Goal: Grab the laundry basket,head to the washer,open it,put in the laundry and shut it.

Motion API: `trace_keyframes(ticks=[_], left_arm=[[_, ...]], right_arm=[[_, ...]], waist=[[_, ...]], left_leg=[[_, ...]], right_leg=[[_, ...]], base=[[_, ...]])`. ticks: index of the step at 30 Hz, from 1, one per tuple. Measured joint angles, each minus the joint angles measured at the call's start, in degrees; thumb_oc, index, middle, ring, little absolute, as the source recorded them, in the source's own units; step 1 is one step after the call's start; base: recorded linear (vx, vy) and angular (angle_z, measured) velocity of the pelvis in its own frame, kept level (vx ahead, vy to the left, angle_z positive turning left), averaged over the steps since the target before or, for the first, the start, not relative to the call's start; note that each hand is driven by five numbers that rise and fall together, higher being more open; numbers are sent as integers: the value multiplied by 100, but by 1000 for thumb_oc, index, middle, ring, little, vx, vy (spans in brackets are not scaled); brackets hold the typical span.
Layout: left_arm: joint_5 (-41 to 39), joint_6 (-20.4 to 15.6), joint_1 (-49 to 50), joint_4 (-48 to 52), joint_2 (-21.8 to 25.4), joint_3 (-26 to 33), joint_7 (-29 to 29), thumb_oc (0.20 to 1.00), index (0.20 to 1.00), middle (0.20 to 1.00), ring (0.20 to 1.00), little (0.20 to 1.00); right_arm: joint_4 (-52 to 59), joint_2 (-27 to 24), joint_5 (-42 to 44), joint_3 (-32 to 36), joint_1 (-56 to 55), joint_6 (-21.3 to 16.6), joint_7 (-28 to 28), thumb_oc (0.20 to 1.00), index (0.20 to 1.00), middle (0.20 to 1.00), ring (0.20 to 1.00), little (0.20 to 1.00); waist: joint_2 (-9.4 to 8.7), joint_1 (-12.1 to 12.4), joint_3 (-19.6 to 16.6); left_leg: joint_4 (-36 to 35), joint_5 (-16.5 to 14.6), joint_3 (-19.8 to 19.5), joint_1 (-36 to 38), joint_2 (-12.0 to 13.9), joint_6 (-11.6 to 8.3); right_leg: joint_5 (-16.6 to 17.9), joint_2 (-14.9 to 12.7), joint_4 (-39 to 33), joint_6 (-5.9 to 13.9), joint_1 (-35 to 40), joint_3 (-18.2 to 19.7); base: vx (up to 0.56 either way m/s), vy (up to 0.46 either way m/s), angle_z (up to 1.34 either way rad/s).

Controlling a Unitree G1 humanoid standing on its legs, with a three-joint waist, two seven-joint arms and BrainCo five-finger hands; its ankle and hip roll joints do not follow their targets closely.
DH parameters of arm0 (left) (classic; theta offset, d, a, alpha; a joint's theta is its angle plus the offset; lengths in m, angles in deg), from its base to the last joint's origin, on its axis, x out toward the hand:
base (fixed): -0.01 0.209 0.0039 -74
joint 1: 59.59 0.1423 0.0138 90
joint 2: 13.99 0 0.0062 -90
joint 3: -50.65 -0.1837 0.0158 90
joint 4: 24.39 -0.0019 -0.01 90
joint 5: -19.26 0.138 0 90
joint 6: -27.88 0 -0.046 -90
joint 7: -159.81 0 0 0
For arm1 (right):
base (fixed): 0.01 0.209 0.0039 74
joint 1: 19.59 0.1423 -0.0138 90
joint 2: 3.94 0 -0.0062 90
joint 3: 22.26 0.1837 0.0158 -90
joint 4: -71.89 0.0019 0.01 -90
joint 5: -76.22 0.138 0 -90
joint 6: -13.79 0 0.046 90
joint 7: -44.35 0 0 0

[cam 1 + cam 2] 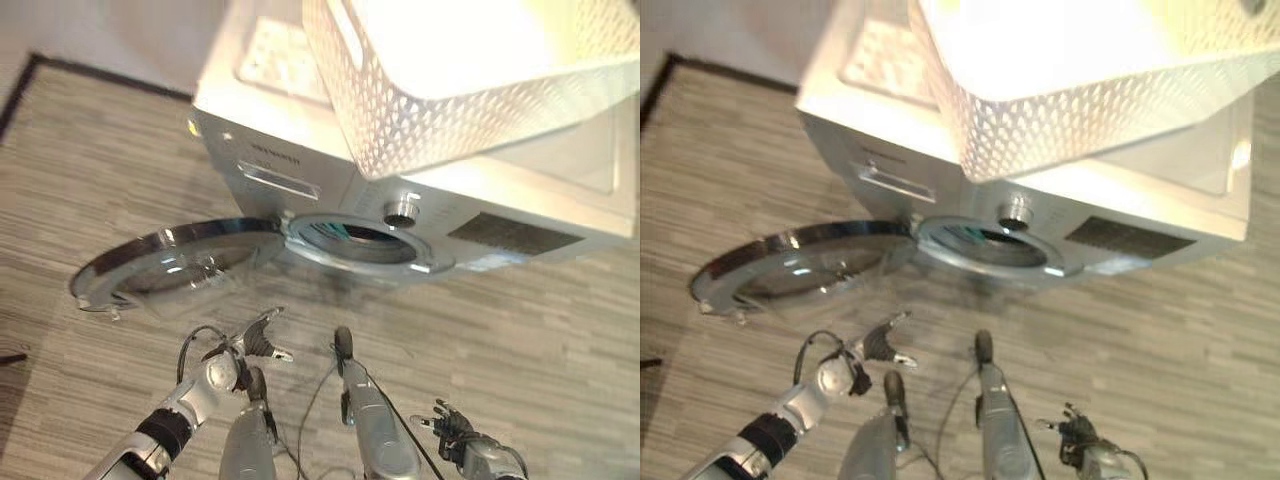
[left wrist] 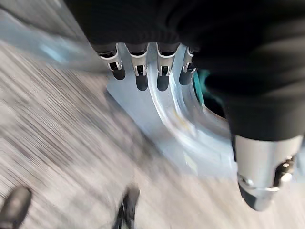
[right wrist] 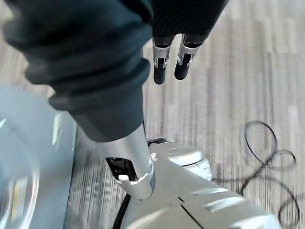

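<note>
White basket [image 1: 470, 90] atop washer [image 1: 560, 200], door [image 1: 170, 265] open

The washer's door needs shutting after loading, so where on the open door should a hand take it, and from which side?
Take the door at its chrome rim on the free edge farthest from the hinge, coming from the robot's left. It is swung fully open, so pushing there would probably swing it back to the opening.

Head stereo pair looking down at washer [image 1: 400, 190], wrist cameras close above floor [image 3: 228, 71]
</note>
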Motion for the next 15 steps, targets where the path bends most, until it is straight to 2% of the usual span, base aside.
trace_keyframes(ticks=[1, 3, 8, 10, 12, 13, 15], left_arm=[[1, 5, 52, 3, 33, 3, 3, 1000, 1000, 1000, 1000, 1000], [1, 12, 106, -1, 88, 2, 2, 1000, 1000, 1000, 1000, 1000], [2, 36, 187, 0, 106, -176, -17, 1000, 1000, 1000, 1000, 1000], [8, -1, 245, -194, -131, 152, -10, 1000, 1000, 1000, 1000, 1000], [3, -9, 452, -449, -292, 552, -3, 1000, 1000, 1000, 1000, 1000], [-3, -19, 930, -447, -286, 924, -16, 1000, 1000, 1000, 1000, 1000], [-122, 19, 1457, -911, -349, 1347, -4, 1000, 1000, 1000, 1000, 1000]], right_arm=[[0, -38, -7, 6, 3, -6, 1, 1000, 1000, 1000, 1000, 1000], [0, -45, -13, 16, 46, -7, 1, 1000, 1000, 1000, 1000, 1000], [-45, -40, -102, 67, 68, 12, -6, 1000, 1000, 1000, 1000, 1000], [-189, -35, -222, 155, 131, 69, -33, 1000, 1000, 1000, 1000, 1000], [-177, -43, -310, 181, 121, 163, -99, 1000, 1000, 1000, 1000, 1000], [48, -48, -464, 298, -59, 144, -97, 1000, 1000, 1000, 1000, 1000], [-282, 55, -633, 651, -176, 116, -102, 1000, 1000, 1000, 1000, 1000]], waist=[[79, 131, -71], [114, 167, -69], [119, -6, -58], [129, -21, -51], [121, -4, -59], [115, 22, -214], [182, 219, -941]], left_leg=[[1, 14, -11, -50, -19, 4], [-30, 48, 2, -88, -41, 15], [-65, 151, 14, -299, -49, 14], [-220, 203, -21, -38, -50, 11], [-534, 233, -37, 609, -19, 7], [-806, 222, -1, 1205, 2, 23], [-890, 106, 74, 1491, -136, 176]], right_leg=[[-26, -18, 0, -13, -35, -6], [-1, -37, 1, -3, -92, 12], [131, -42, 1, 1, -318, 9], [156, -51, 0, -5, -86, -94], [70, -21, -1, -8, 433, -196], [-93, -1, -8, 25, 883, -184], [-189, -87, 9, 111, 1121, -106]], base=[[0, 0, 8], [0, 0, -3], [50, 39, -1], [174, 156, 9], [119, 270, 7], [1, 459, -7], [-44, 454, -7]])
